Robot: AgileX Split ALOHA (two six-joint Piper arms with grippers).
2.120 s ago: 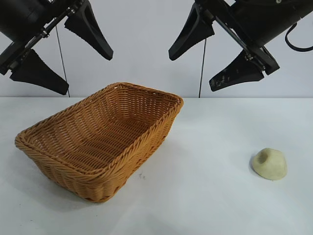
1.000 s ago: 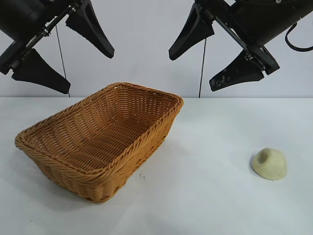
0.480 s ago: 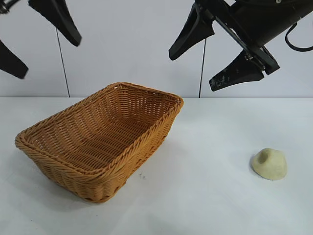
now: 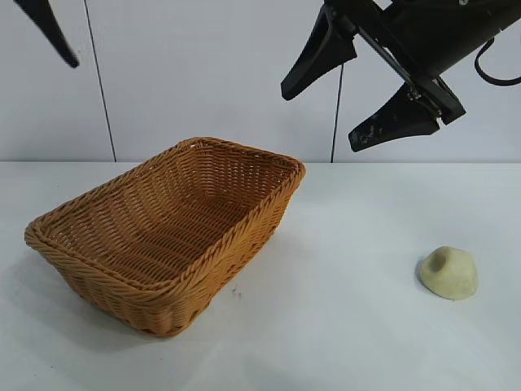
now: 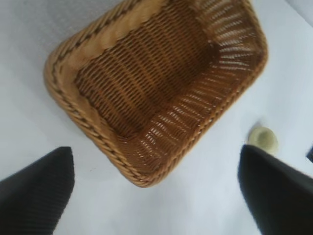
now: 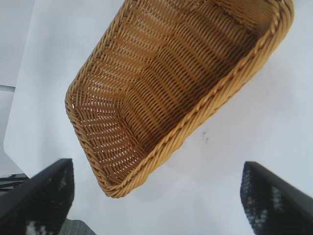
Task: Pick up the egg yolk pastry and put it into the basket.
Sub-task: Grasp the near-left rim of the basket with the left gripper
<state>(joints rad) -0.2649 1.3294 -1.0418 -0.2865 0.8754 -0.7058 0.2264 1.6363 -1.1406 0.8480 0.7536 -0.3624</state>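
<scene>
One basket (image 4: 167, 232), one egg yolk pastry (image 4: 448, 273)

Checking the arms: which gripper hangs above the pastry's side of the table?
The right gripper, open, high above the table near the egg yolk pastry; the left gripper is moving high above the table's left side.

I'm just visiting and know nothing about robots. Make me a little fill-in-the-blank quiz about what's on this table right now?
1. The egg yolk pastry lies on the white ____, apart from the basket.
2. Inside, the basket holds ____.
3. The right gripper hangs above the table with its jaws ____.
4. In the exterior view, the pastry sits to the ____ of the basket.

Missing words: table; nothing; open; right
</scene>
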